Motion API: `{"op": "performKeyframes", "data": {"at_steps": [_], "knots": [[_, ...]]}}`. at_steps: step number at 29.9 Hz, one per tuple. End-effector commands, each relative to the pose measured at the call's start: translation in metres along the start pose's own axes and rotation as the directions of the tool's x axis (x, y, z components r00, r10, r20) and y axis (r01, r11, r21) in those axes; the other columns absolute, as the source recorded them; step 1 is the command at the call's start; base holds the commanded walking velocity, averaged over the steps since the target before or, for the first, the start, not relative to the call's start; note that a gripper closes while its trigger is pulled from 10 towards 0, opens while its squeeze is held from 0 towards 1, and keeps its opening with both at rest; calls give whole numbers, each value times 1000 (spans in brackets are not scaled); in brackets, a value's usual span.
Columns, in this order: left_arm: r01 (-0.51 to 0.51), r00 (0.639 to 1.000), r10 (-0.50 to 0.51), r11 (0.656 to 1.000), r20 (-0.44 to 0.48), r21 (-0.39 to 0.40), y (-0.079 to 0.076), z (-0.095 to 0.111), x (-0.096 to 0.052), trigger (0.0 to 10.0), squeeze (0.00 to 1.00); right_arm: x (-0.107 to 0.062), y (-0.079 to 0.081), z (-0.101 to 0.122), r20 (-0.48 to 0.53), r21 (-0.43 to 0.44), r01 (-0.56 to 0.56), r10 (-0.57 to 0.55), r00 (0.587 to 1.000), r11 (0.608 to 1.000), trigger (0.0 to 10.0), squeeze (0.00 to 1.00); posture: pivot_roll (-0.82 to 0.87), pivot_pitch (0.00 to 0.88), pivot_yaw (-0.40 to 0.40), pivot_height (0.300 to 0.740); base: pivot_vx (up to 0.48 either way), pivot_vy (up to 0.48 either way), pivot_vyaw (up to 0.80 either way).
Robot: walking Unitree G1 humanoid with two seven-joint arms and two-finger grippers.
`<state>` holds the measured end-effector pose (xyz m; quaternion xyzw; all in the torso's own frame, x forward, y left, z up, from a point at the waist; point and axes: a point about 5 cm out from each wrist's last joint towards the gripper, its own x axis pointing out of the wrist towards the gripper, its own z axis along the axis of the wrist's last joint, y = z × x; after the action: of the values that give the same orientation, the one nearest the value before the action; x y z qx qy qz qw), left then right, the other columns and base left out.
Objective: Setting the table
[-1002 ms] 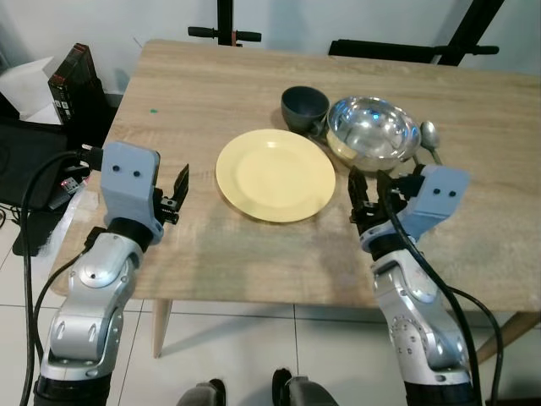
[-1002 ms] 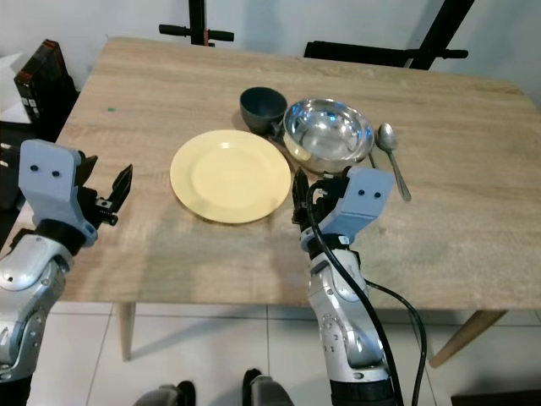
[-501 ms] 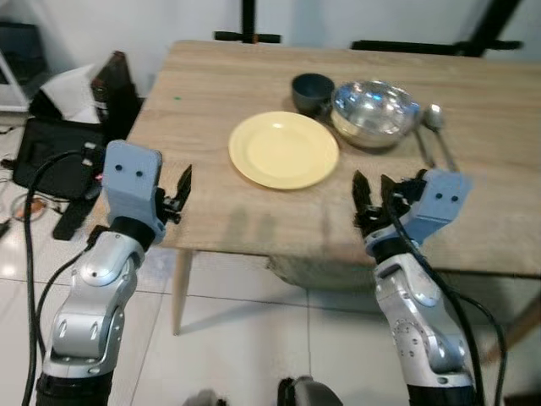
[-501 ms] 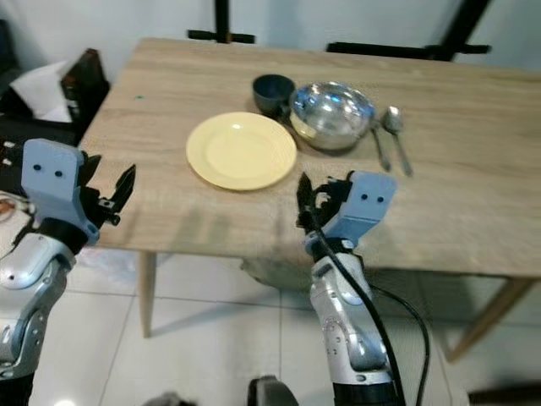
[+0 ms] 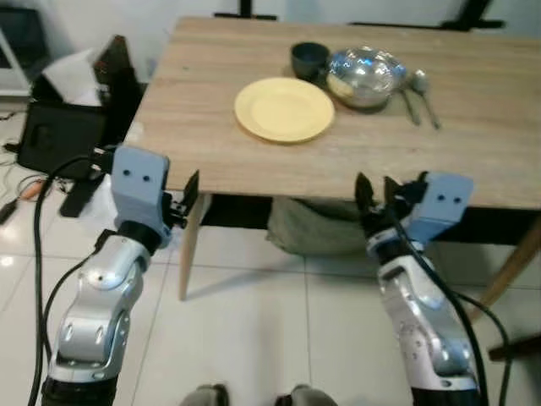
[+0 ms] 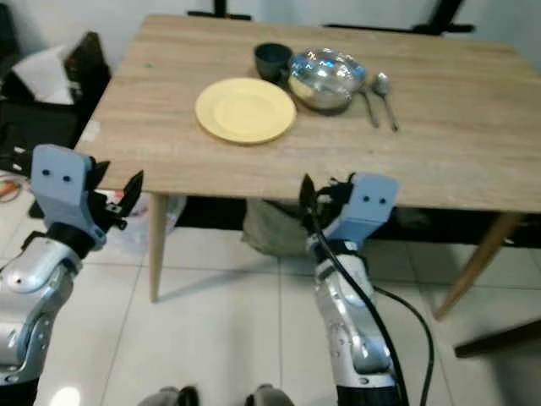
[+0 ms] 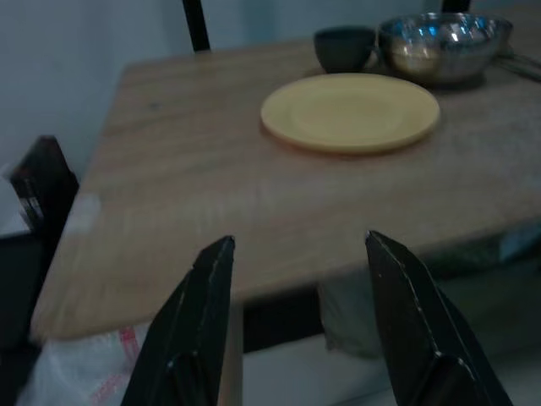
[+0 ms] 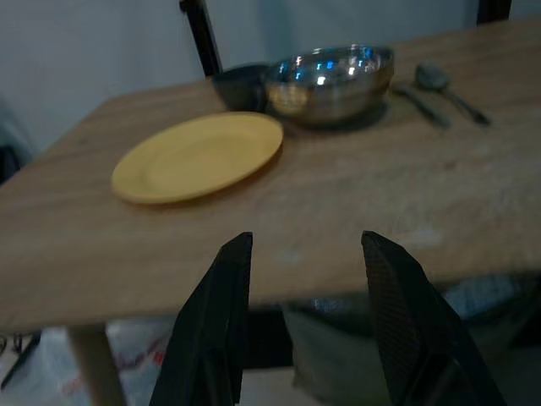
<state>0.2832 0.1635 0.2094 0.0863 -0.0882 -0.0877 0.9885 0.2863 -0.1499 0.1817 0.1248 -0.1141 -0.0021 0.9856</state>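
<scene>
Desk [image 5: 211, 110]: light wood, standing on white floor tiles [image 5: 254, 304], seen from the near edge.

Yellow plate [image 5: 284, 109]: flat on the desk, left of centre, nothing on it.

Dark cup [image 5: 309, 59]: behind the plate, just beside the steel bowl.

Steel bowl [image 5: 365, 74]: shiny, to the right of the cup and behind the plate's right edge. What it holds I cannot tell.

Spoon [image 5: 422, 91] and a second long utensil [image 5: 406, 99]: lying side by side on the desk, just right of the bowl. The second one is too blurred to name.

My left claw [image 5: 186, 200]: held up in front of the desk's near left corner, off the desk and higher than its top; fingers [image 7: 194, 321] spread well apart, holding nothing.

My right claw [image 5: 377, 196]: raised above and in front of the near edge of the desk, toward its right half; fingers [image 8: 224, 313] likewise parted wide, holding nothing.

Dark bags and loose cables [image 5: 63, 139]: on the floor to the left of the desk.

Grey-green bundle [image 5: 313, 228]: on the floor under the desk.
</scene>
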Motion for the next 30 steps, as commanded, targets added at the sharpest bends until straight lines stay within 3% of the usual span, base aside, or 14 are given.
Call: {"op": "performKeyframes", "data": {"at_steps": [1,18,23,25,30], "knots": [[-7,1000,7,1000,-28,3,2,-6,-3,10000,0,-3,3,-3,-17,2,-13,13,1000,1000,10000,0,-88,100,22,740,-319,0,0],[11,999,-11,1000,-45,3,0,-10,-4,10000,0,-9,2,-6,-31,3,2,-2,1000,1000,10000,0,-96,116,41,740,-320,0,0],[19,997,-18,1000,-69,9,0,-13,-3,10000,0,-9,2,-6,-30,4,10,-10,1000,1000,10000,0,-99,115,47,740,0,0,0],[26,996,-26,1000,-83,-3,-1,-14,-2,10000,0,-9,2,-6,-29,5,11,-11,1000,1000,10000,0,-99,115,47,740,0,0,0],[38,976,-63,992,-210,-121,3,-35,-6,10000,0,-10,0,-6,-31,6,19,-19,999,1000,10000,0,-105,112,53,740,0,0,0]]}}
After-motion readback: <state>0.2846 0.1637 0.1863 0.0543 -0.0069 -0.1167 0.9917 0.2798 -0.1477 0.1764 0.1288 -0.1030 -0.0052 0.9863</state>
